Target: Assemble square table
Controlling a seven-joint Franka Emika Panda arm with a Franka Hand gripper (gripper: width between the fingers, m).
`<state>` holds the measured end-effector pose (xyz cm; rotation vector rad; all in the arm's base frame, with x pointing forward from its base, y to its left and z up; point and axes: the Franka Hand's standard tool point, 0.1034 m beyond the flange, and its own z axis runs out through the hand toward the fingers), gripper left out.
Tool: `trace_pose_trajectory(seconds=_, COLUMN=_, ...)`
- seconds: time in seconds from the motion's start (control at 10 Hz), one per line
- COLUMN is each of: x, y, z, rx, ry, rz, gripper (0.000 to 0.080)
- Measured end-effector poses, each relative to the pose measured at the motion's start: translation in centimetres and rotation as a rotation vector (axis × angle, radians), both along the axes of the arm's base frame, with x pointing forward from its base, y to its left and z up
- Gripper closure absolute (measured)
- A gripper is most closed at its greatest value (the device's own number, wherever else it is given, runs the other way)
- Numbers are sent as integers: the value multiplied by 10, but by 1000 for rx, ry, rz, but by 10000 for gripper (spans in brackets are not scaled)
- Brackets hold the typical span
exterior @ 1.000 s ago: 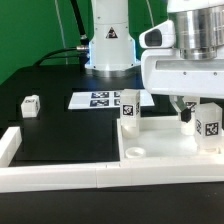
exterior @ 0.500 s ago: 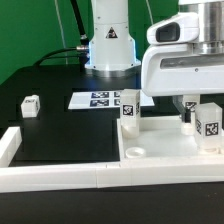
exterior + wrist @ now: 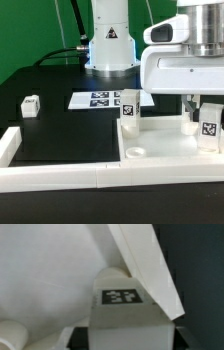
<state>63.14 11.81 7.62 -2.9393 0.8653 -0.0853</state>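
The white square tabletop (image 3: pixel 165 152) lies at the exterior view's lower right, rim up. One tagged white leg (image 3: pixel 129 109) stands upright at its far corner on the exterior view's left. My gripper (image 3: pixel 203 114) is over the near corner on the exterior view's right, shut on a second tagged leg (image 3: pixel 210 128) held upright there. In the wrist view this leg (image 3: pixel 122 300) sits between my dark fingers (image 3: pixel 82 336), against the tabletop's raised rim (image 3: pixel 150 269). A third leg (image 3: pixel 31 104) lies loose on the black table at the exterior view's left.
The marker board (image 3: pixel 100 99) lies behind the tabletop near the robot base (image 3: pixel 108 50). Long white bars (image 3: pixel 55 178) form a border wall along the front and the exterior view's left.
My gripper has closed on the leg. The other legs and the tabletop have not moved.
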Motion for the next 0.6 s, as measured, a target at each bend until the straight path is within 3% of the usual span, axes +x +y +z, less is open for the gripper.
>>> trace_pose_trajectory(seconds=0.2, x=-1, y=-2, z=-1, rx=47, ry=33, rz=-351, gripper=505)
trace_pose_trajectory(seconds=0.3, x=-2, y=-2, z=-1, rx=98, ry=62, rz=-566, gripper=505)
trace_pose_trajectory(seconds=0.5, x=-2, y=-5, z=-3, rx=181, ry=91, rz=-790, gripper=505)
trace_pose_trajectory(seconds=0.6, x=-2, y=-5, z=-3, rx=192, ry=102, rz=-864, gripper=505)
